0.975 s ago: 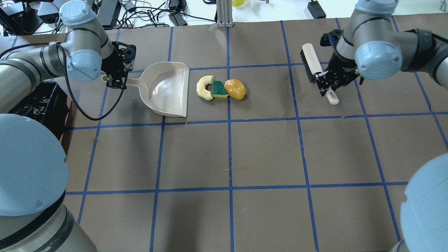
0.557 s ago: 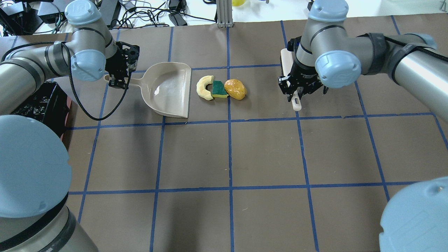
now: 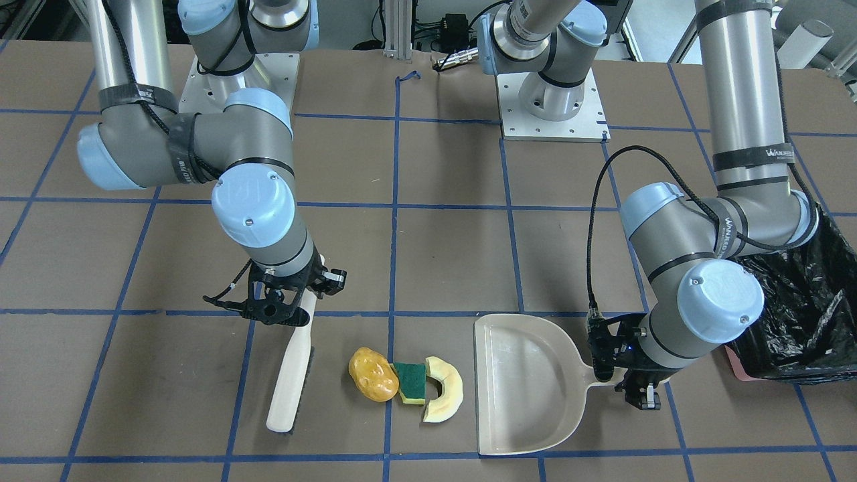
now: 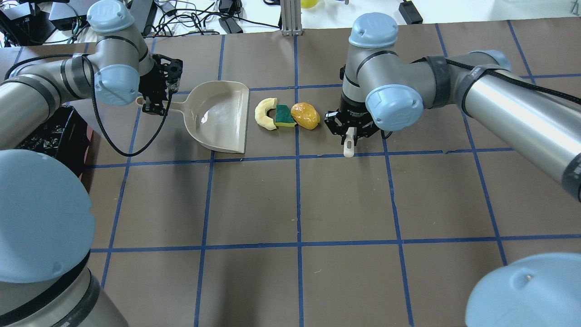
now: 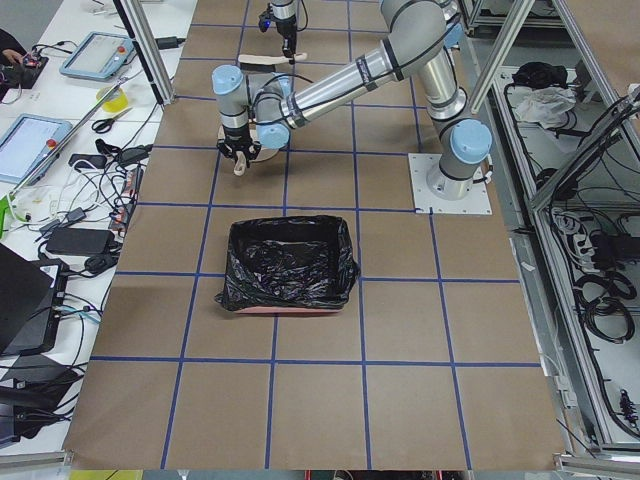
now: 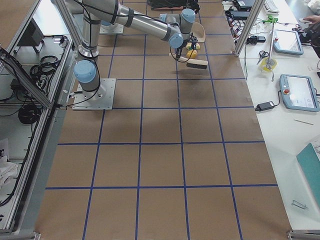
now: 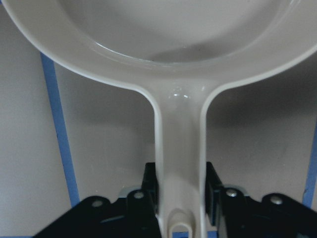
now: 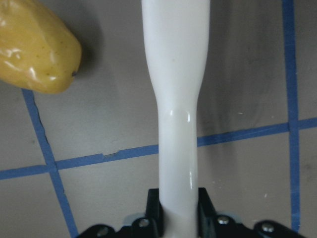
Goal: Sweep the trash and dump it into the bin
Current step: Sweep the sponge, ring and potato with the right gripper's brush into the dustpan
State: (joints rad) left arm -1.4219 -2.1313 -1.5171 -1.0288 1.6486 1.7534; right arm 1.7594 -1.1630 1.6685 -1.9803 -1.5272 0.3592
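Note:
The trash lies in a row: a yellow-orange lump, a green-and-yellow sponge and a cream crescent. My left gripper is shut on the handle of a beige dustpan, whose open mouth faces the crescent, a small gap away. My right gripper is shut on the white handle of a brush, which lies just beside the lump on the side away from the pan. The black-lined bin stands beyond the left arm.
A silver post and cables are at the table's far edge. The brown table is marked with a blue tape grid. The arms' base plates sit at the robot's side.
My right arm has carried the brush leftward from the table's right part to just beside the lump. My left gripper has nudged the dustpan slightly toward the trash.

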